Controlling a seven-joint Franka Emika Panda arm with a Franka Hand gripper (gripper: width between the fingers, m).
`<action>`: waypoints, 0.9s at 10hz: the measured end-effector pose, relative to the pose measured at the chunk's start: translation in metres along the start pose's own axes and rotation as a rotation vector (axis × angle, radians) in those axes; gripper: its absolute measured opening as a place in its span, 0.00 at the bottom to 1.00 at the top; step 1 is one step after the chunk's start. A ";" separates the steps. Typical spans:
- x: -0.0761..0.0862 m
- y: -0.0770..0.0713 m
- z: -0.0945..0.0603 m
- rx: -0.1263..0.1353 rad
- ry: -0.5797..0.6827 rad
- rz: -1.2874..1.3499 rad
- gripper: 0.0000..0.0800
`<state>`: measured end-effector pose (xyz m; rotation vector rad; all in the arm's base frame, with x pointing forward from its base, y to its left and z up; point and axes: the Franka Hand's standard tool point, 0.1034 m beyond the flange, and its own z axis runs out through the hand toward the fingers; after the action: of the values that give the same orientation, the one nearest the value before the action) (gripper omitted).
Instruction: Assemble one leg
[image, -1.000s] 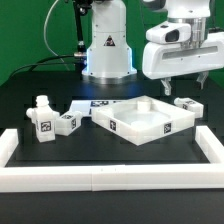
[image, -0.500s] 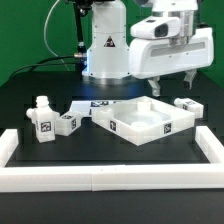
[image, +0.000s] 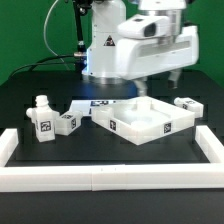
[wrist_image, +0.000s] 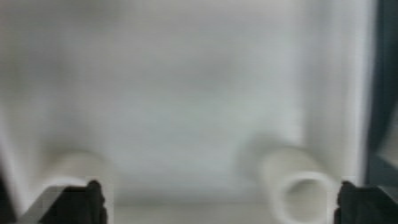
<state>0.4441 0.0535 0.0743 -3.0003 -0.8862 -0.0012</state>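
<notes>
I can read no words or numbers. My base (image: 103, 58) bears a triangular warning sign (image: 103, 44); the left leg (image: 42, 120) and the tray (image: 140, 133) wear square patterned tags.

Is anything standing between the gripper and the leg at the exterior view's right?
Nothing visible does. The gripper hangs above the tray; the leg lies uncovered just outside the tray's right wall.

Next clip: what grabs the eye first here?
The large white square tray-like part sits mid-table, the robot's open two-finger gripper hovering above it. Small white tagged block-shaped legs lie loose at the exterior view's left, another leg at its right.
</notes>
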 end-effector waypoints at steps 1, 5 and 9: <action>-0.006 0.019 0.006 -0.002 -0.007 0.042 0.81; -0.009 0.024 0.012 0.016 -0.030 0.041 0.81; -0.019 0.092 0.042 0.030 -0.066 0.077 0.81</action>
<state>0.4775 -0.0333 0.0307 -3.0204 -0.7685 0.1108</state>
